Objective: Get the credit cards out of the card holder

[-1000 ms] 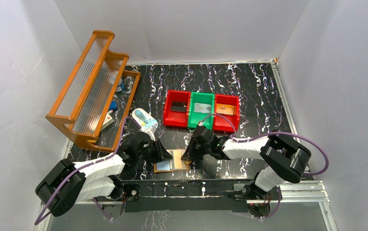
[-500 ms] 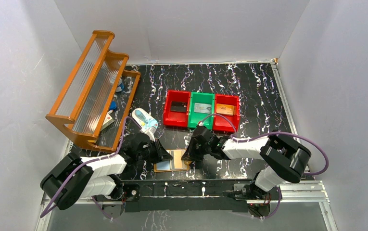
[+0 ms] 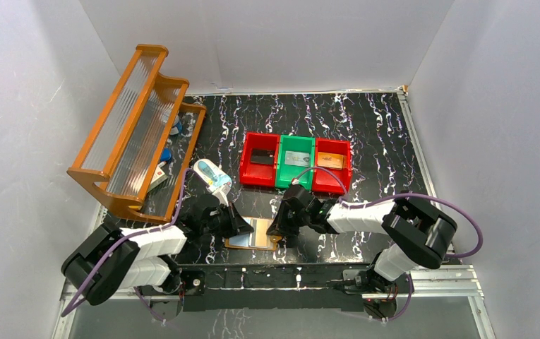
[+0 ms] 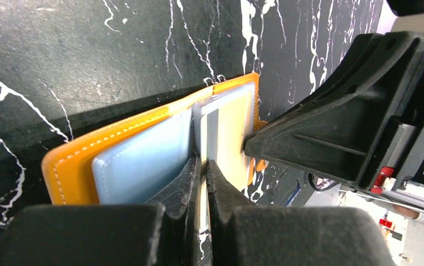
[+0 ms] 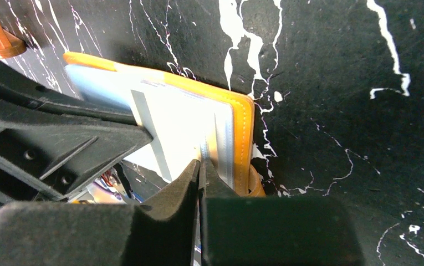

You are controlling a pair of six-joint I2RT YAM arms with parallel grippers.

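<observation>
The orange card holder (image 3: 251,245) lies flat near the table's front edge, between both grippers. In the left wrist view, the holder (image 4: 87,152) shows its pale blue pocket, and a pale credit card (image 4: 226,127) with a grey stripe sticks partly out of it. My left gripper (image 4: 204,166) is shut on that card's edge; it also shows in the top view (image 3: 244,226). My right gripper (image 5: 200,164) is shut on the holder's (image 5: 244,133) right end beside the card (image 5: 176,127); it also shows in the top view (image 3: 279,232). Any other cards in the holder are hidden.
A row of red and green bins (image 3: 295,161) stands behind the holder with flat items inside. A wooden rack (image 3: 136,131) leans at the left. A pale blue-and-white oval item (image 3: 212,176) lies beside it. White walls enclose the table.
</observation>
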